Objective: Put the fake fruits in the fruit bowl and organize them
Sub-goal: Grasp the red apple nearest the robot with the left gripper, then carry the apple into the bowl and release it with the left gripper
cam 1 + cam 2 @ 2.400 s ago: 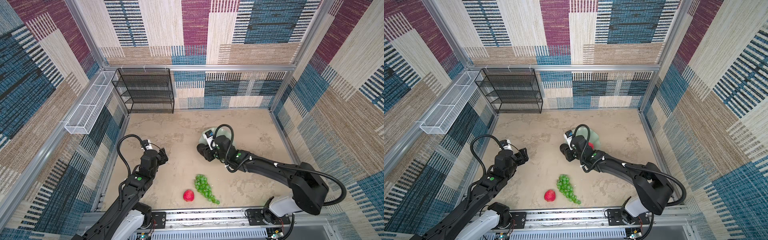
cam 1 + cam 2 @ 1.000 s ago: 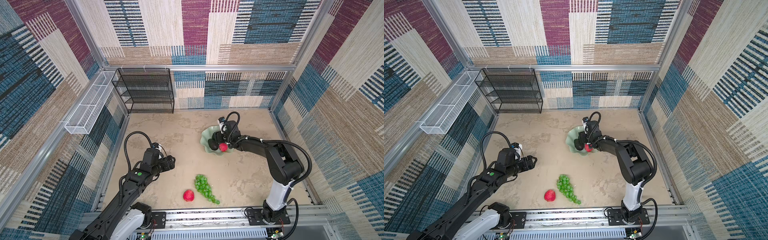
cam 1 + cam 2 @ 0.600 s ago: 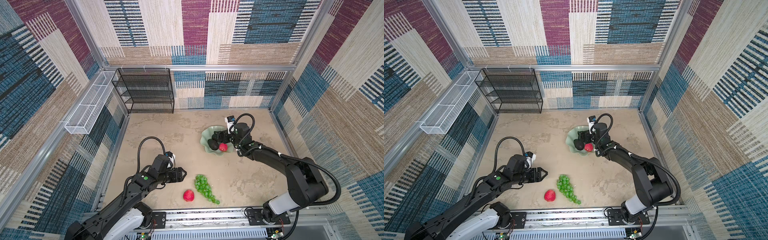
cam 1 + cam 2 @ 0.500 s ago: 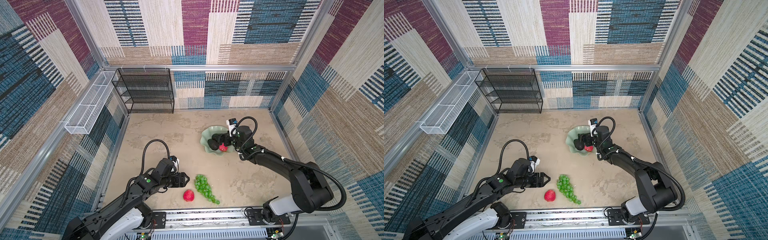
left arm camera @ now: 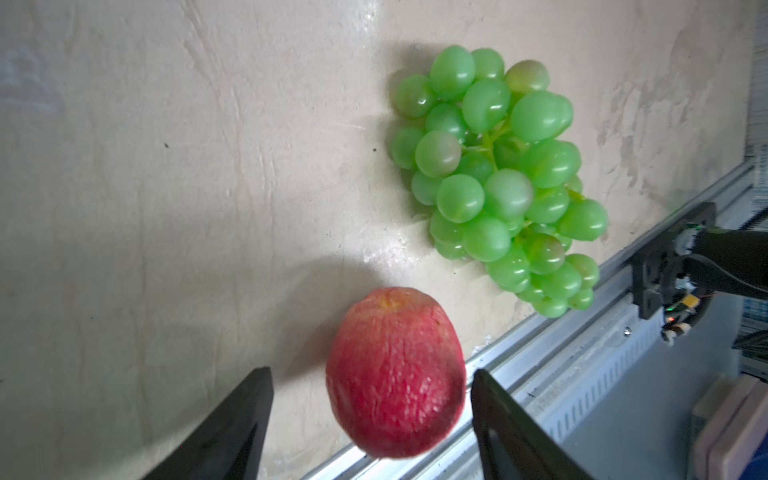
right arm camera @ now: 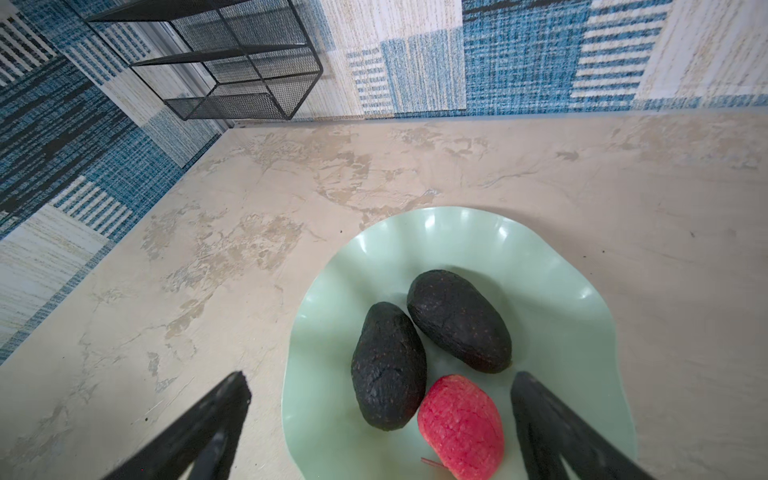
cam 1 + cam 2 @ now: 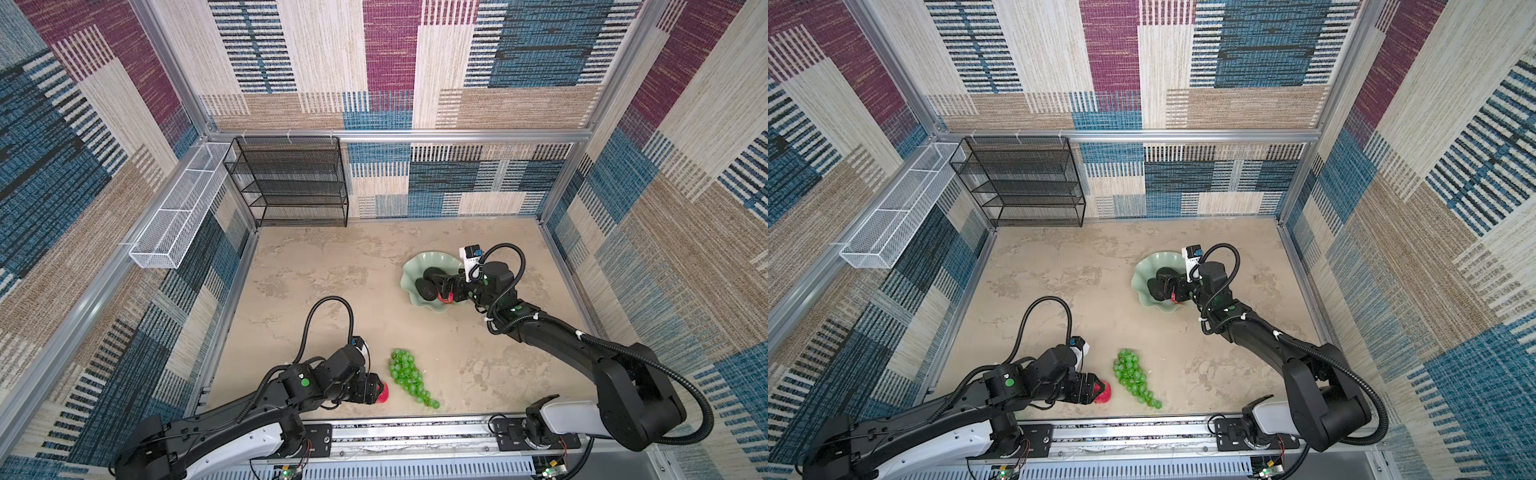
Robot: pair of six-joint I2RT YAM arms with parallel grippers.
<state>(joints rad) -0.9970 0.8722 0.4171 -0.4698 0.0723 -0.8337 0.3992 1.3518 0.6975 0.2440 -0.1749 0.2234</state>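
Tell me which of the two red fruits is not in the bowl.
The red fruit lying on the table between the open left tool's tips, beside the grapes. The other red fruit sits in the mint bowl, next to the avocados.

Glossy translucent grapes (image 5: 494,174), matt rough-skinned avocados (image 6: 388,365), smooth glossy bowl (image 6: 561,299); black wire-mesh rack (image 7: 291,183)

Back-left corner: a black wire-mesh shelf rack (image 7: 291,183) hangs above the mottled beige tabletop (image 7: 324,270), tight against the patchwork woven wall (image 7: 390,62). A white wire basket (image 7: 174,216) hangs along the left wall, just beside it. An aluminium rail (image 7: 415,432) runs across the front edge.
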